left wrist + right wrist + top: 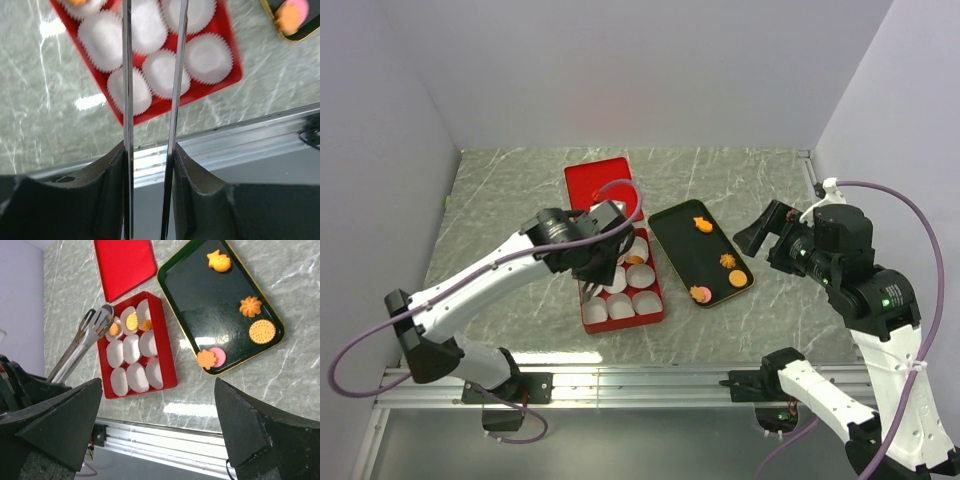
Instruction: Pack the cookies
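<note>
Several cookies lie on the dark tray: an orange fish shape, an orange flower, a round orange one, and a pink one beside another orange flower. Three orange cookies sit in paper cups at the far end of the red box. My left gripper is shut on metal tongs, whose tips hover over the box's far-left corner. My right gripper hangs open and empty, right of the tray.
The red lid lies flat behind the box. White paper cups without cookies fill the near rows of the box. An aluminium rail runs along the table's near edge. Grey walls close in the left, back and right.
</note>
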